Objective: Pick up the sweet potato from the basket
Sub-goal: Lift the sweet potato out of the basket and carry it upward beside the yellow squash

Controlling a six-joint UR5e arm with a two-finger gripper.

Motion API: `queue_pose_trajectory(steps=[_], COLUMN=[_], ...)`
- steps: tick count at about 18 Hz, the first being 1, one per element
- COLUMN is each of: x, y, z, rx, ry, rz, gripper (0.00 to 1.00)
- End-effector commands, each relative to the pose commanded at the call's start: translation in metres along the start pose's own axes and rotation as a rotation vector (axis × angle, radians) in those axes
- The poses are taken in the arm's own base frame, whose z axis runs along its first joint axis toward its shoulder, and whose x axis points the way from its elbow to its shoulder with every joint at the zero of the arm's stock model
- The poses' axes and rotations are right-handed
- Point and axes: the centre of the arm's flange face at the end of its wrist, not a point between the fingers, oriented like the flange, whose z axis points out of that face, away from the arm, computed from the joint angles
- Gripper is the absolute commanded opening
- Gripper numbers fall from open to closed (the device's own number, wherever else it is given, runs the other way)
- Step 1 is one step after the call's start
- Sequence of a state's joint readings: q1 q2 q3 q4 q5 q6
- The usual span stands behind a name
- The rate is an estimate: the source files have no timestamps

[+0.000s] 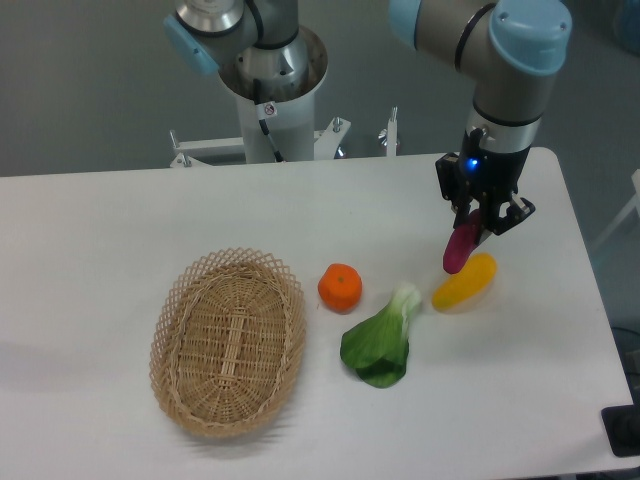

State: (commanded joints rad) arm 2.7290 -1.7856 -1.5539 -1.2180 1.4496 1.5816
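Hanging nose-down in the air, the sweet potato (459,249), a smooth, finger-shaped magenta tuber, is clamped at its upper end between the two dark fingers of the gripper (478,226), whose jaws are closed on it above the right half of the white table (120,220). Its lower tip points down and slightly left, just above the near end of a glossy yellow-orange oblong vegetable (464,282) that lies tilted on the tabletop; whether the two touch cannot be told. A small blue light glows on the black gripper body, which hangs from the arm (515,60), a chain of thick grey cylinders with pale blue rounded caps, reaching in from a grey pedestal at the table's far edge. Left of the yellow vegetable lies a leafy green (380,343), with a pale, whitish stalk end fanning into dark, crinkled leaves, and just beyond it sits a round, dimpled orange (340,286), near the leaves but apart from them. Farther left, well apart from the gripper, rests the basket (228,341), an oval of tan woven wicker with a tight flat weave at the bottom and an open, looping lattice rim, with nothing lying inside it. The tabletop is matte and plain, with rounded corners, set against a grey floor.
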Motion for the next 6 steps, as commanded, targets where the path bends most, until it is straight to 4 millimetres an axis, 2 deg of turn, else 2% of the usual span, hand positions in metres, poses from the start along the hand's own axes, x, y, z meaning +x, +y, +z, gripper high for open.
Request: queue_pose_trajectory(steps=[6], x=[-0.0013], y=[-0.0003], z=[-0.0027], rx=[0.0], ry=[-0.005], rz=[-0.001], gripper=[0.13])
